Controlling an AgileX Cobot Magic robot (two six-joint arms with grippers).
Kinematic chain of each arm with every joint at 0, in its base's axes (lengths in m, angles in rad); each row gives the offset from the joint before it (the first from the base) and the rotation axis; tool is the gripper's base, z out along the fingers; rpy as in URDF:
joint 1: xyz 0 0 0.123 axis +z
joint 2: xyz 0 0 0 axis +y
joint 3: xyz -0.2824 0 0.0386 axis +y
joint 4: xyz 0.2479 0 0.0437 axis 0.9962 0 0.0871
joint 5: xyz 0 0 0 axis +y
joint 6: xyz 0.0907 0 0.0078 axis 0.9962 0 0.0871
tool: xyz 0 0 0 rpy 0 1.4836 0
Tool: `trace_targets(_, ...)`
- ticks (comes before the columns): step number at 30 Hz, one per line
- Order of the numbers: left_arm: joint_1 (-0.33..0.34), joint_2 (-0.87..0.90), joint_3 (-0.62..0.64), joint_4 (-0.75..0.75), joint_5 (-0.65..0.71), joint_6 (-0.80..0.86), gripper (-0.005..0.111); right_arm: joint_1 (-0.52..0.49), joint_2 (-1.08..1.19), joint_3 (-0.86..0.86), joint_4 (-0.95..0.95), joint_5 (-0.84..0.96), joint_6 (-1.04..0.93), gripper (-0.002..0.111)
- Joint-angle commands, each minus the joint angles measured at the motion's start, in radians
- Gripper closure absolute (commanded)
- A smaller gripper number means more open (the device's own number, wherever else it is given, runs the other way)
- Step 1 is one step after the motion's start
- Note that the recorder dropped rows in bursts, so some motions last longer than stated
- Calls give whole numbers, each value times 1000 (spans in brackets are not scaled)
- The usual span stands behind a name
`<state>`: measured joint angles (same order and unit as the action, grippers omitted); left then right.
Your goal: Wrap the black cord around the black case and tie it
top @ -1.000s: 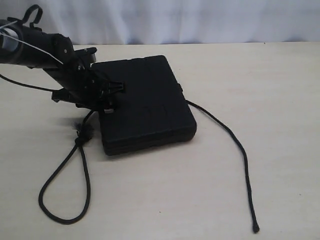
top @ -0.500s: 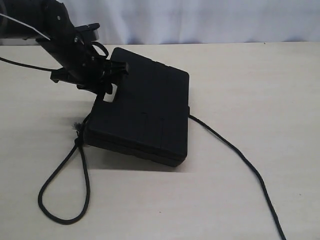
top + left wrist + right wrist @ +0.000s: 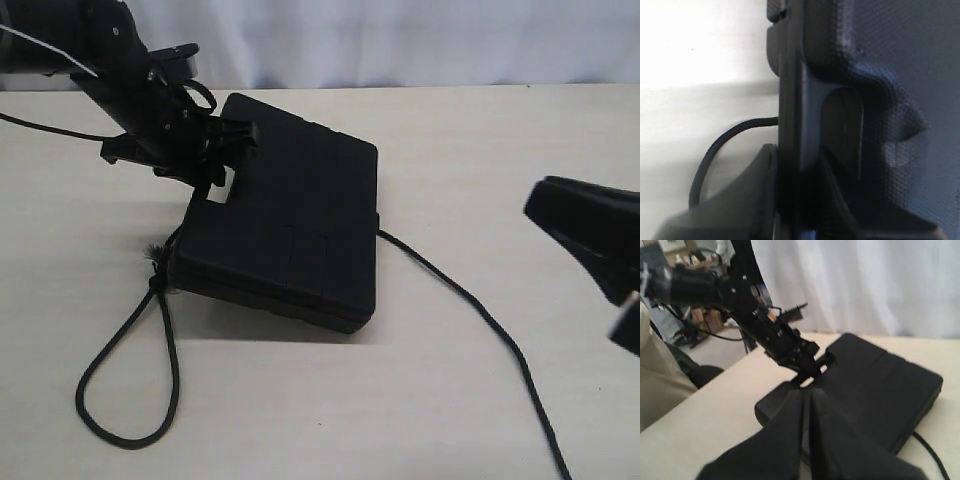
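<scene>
The flat rectangular matte black plastic case (image 3: 290, 235) tilts up off the pale worktop (image 3: 450, 130), its handle-slot edge pinched in the partly closed left end effector (image 3: 218, 175). The long thin black braided cord (image 3: 470, 303) passes beneath it toward the shut, empty right end effector (image 3: 805, 395), which should grasp it close beside the case, with the lift held steady.

This looks like a robotics lab or test room: a bare pale table (image 3: 300, 420) is closed off at twelve o'clock by a white curtain (image 3: 400, 40). Past the curtain's edge, the right wrist view shows a blurred floor cluttered with what look like boxes and cables (image 3: 702, 322)
</scene>
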<state>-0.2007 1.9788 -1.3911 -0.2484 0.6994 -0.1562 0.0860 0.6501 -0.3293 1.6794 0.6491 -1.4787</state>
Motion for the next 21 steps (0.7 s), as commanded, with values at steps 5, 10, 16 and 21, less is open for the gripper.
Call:
trace_targets(5,-4,-24,-18,-34,-24,-4,107,193,425,-236,-94,-238,-25,104)
trace_targets(10,-4,-24,-18,-34,-22,-2,107,530,535,-378,-342,-747,-30,104)
trace_targets(16,-4,-24,-18,-34,-3,24,107,827,615,-372,-369,-1352,-272,104)
trace_targets(21,-4,-24,-18,-36,-15,25,107,1006,712,-250,-399,-1571,-272,104)
